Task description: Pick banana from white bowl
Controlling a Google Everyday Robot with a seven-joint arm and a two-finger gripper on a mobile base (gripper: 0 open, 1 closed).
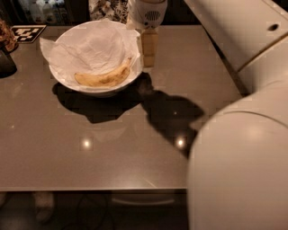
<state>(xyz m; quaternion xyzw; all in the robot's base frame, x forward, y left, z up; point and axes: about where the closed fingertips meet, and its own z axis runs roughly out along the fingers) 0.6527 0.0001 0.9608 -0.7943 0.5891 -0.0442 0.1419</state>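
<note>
The banana (104, 79), yellow and curved, lies in the front part of the white bowl (102, 92), which is lined with crumpled white paper (92, 45). The bowl stands at the back left of the brown table (112, 152). My gripper (149, 48) hangs from its white wrist (147, 12) just beside the bowl's right rim, above the table and to the right of the banana's tip. It holds nothing that I can see.
My white arm's body (238, 170) fills the lower right, and its upper link (238, 36) crosses the top right. A dark object (6, 63) and a black-and-white marker tag (28, 32) sit at the far left. The table's front edge (90, 187) runs low.
</note>
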